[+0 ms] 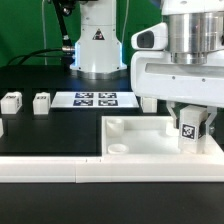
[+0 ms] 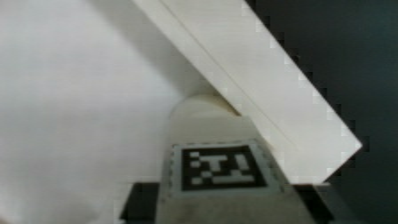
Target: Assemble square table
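Note:
The white square tabletop (image 1: pixel 135 135) lies at the exterior view's right, sockets up, against the long white border rail. My gripper (image 1: pixel 190 128) is shut on a white tagged leg block (image 1: pixel 189 126) and holds it upright over the top's right part. In the wrist view the leg (image 2: pixel 221 160) stands between my dark fingers (image 2: pixel 150 203), its tip next to the tabletop's raised rim (image 2: pixel 249 70). Two more leg blocks (image 1: pixel 12 101) (image 1: pixel 42 102) stand on the black table at the exterior view's left.
The marker board (image 1: pixel 94 99) lies at the back middle. The robot base (image 1: pixel 97 45) stands behind it. The long white border rail (image 1: pixel 60 172) runs along the front edge. Another white piece (image 1: pixel 2 127) shows at the left edge.

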Robot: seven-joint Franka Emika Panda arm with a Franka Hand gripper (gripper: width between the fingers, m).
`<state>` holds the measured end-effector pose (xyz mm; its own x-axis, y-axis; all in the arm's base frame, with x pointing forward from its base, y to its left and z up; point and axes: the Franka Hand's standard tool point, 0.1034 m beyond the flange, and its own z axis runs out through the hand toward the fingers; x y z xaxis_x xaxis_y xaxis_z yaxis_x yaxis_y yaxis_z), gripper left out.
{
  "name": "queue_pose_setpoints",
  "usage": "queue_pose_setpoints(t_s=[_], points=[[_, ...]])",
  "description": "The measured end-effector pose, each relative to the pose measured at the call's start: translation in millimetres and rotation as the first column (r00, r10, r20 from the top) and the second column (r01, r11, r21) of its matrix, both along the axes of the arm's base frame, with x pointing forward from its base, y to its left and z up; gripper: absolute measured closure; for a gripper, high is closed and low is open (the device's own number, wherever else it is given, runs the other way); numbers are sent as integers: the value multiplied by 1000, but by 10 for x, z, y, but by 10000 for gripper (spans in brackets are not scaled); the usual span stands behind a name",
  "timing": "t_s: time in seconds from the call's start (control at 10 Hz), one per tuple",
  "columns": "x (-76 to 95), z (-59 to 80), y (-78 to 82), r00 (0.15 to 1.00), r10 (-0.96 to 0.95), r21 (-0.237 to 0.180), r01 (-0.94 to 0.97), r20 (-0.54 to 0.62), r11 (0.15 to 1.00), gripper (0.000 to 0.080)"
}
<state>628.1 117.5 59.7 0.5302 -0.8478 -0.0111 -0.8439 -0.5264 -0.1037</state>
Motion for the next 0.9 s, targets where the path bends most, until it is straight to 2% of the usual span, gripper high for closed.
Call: queue_pose_setpoints(t_s=[0.2, 0.4, 0.5, 0.6, 0.7, 0.8, 0.9], points=[[5, 3, -1, 943, -332, 33, 333, -35, 942, 511], [32, -7, -7, 766, -628, 90, 641, -133, 762, 511], [29, -19, -6, 697, -699, 102, 716, -157, 691, 511], [24, -22, 6, 686, -710, 99, 727, -160, 680, 511], [23, -23, 5, 753, -642, 101, 656, -141, 748, 511], [13, -27, 18, 861, -498, 87, 507, -104, 858, 287], [20, -15, 33, 948, -310, 83, 315, -73, 945, 287]])
